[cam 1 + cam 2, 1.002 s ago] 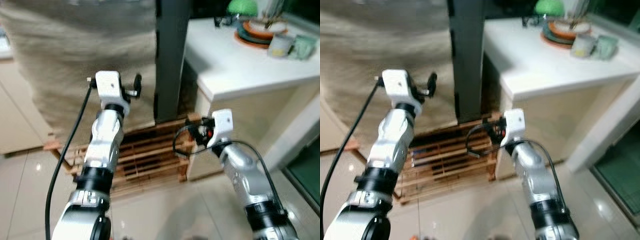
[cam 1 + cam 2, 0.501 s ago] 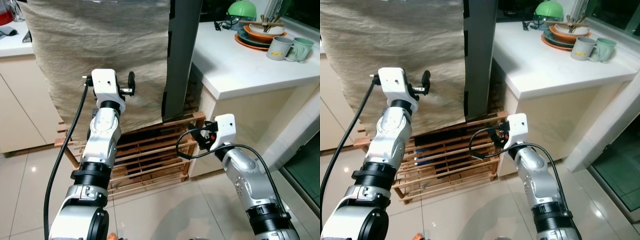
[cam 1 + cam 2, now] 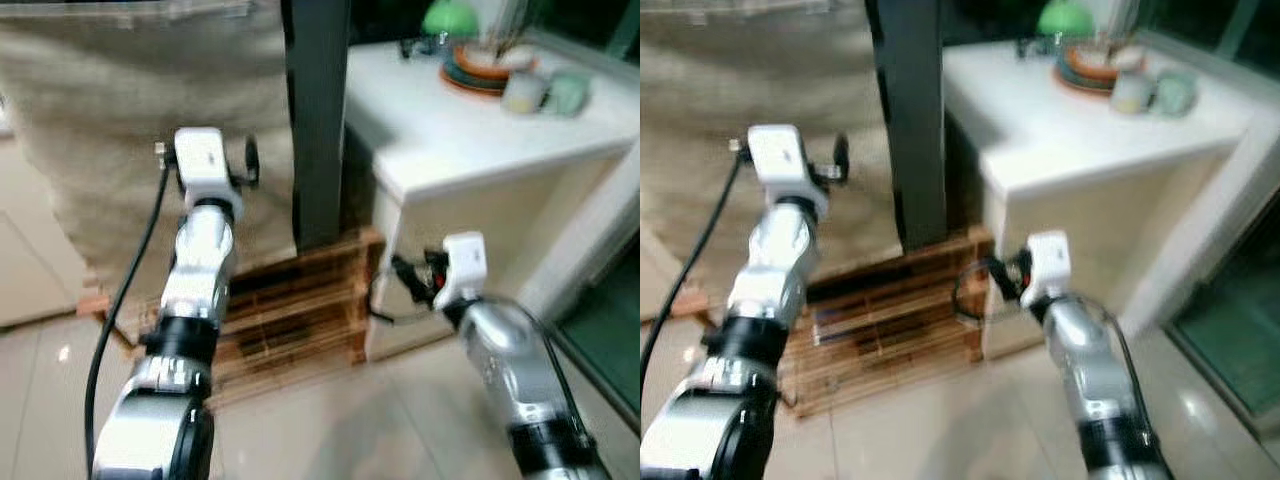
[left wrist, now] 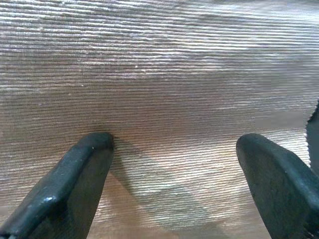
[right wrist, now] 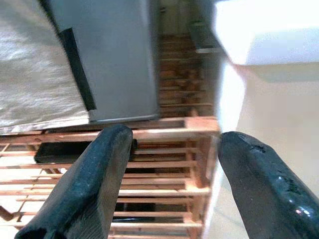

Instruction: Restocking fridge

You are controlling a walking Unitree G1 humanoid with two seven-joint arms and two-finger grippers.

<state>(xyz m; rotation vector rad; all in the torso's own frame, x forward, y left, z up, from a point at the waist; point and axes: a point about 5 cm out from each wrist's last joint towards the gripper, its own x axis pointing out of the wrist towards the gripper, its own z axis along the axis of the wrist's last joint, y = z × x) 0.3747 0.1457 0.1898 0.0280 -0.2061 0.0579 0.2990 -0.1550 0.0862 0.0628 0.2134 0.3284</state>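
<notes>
Nearest, the right tool (image 5: 174, 194) hangs low with its fingers spread wide and nothing between them, aimed at the wooden pallet (image 3: 300, 310) just ahead of it. The left tool (image 4: 174, 189) is raised higher, also wide open and empty, its fingers (image 4: 82, 172) close before the beige cloth (image 3: 130, 130) that drapes the fridge front; whether they touch the weave I cannot tell. The fridge (image 3: 318, 110) itself stands on the pallet as a tall dark-grey body, its long axis upright, its bare corner showing between the cloth and the white table (image 3: 470, 130). It lies straight ahead of both tools, and the left arm is the nearer to its covered front, so any opening move probably falls to that arm, and the cloth seems to need shifting first. No goods for restocking can be made out. The floor (image 3: 330, 430) is pale glossy tile. Farther off, the table carries stacked plates (image 3: 480, 70), two mugs (image 3: 545, 92) and a green object (image 3: 448, 18), all blurred. To the left, pale cabinets (image 3: 30, 270) run behind the cloth.
</notes>
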